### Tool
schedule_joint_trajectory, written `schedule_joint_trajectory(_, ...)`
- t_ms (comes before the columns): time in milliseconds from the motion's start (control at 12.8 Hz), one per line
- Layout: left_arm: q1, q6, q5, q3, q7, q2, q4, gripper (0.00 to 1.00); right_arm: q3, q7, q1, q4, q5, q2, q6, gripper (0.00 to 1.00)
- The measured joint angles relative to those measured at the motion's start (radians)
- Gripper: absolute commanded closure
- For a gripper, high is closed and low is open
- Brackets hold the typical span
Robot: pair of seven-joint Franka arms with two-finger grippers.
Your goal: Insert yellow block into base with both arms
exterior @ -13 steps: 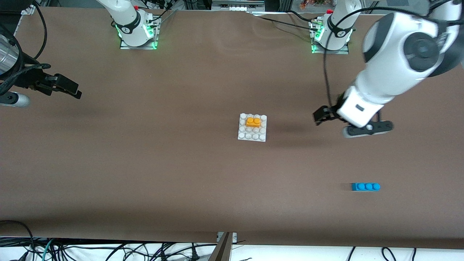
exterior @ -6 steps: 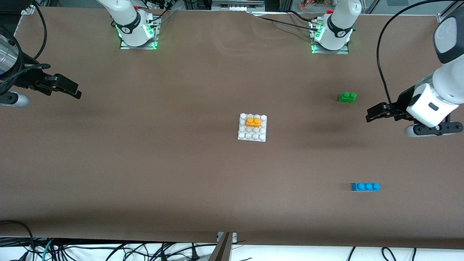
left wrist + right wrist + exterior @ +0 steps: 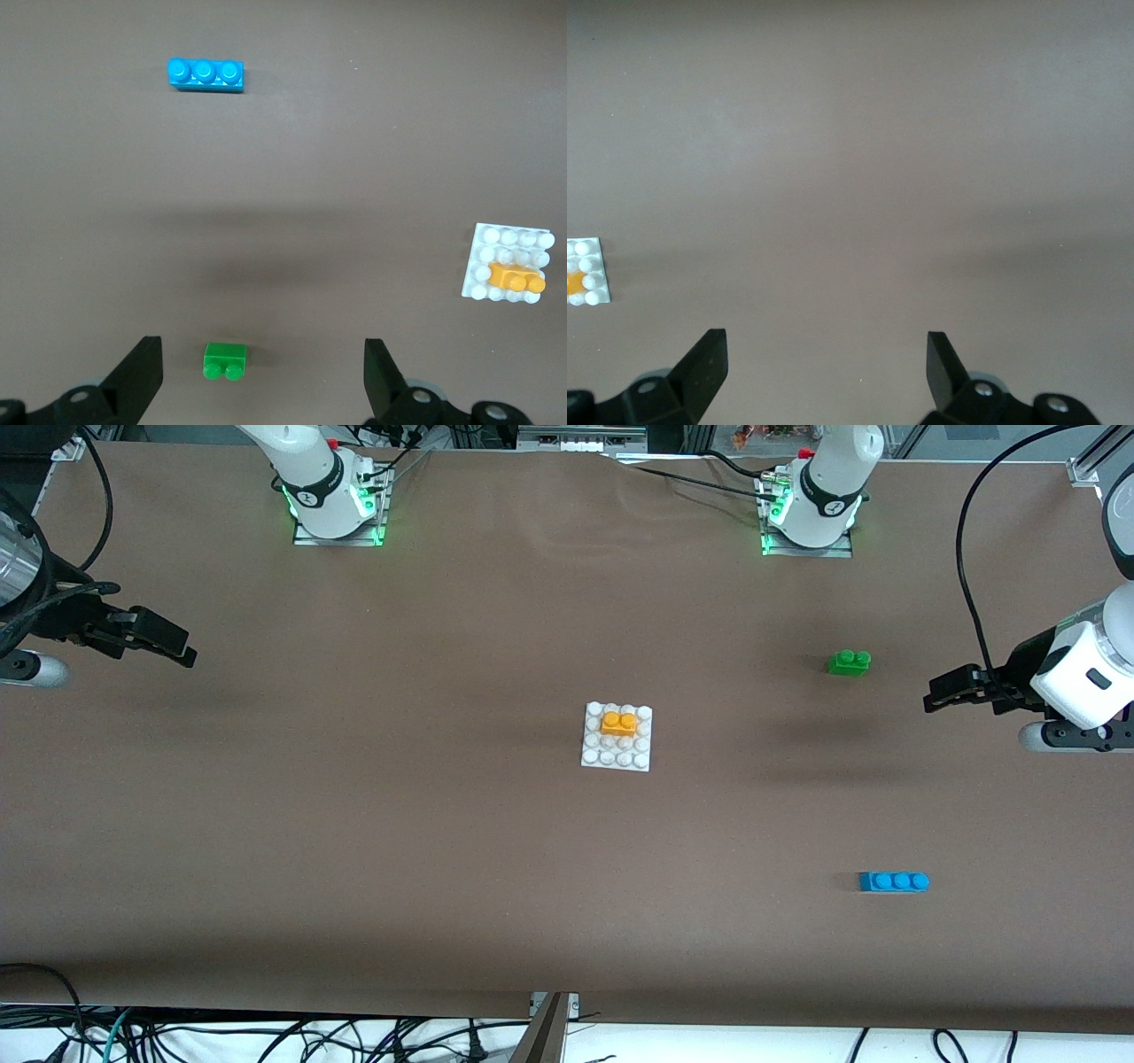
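The yellow block (image 3: 618, 722) sits pressed on the white studded base (image 3: 595, 758) at the table's middle. Both also show in the left wrist view, the yellow block (image 3: 516, 278) on the base (image 3: 496, 237), and the base shows at the edge of the right wrist view (image 3: 586, 262). My left gripper (image 3: 946, 693) is open and empty, up in the air over the left arm's end of the table. My right gripper (image 3: 164, 644) is open and empty, up over the right arm's end of the table.
A green two-stud brick (image 3: 849, 662) lies toward the left arm's end, seen between my left fingers in the left wrist view (image 3: 225, 360). A blue three-stud brick (image 3: 893, 881) lies nearer the front camera, also in the left wrist view (image 3: 205, 73).
My left arm has pulled away from beside the base toward its own end of the table, uncovering the green brick. The right arm has not moved.
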Motion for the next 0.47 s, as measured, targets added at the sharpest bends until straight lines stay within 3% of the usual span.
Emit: schedule_joint_trajectory(468,0.001,0.000,0.003,0.000,0.006,0.000,-0.001,0.00,-0.003,0.000,-0.001,0.000,0.000,0.001,0.000,0.01)
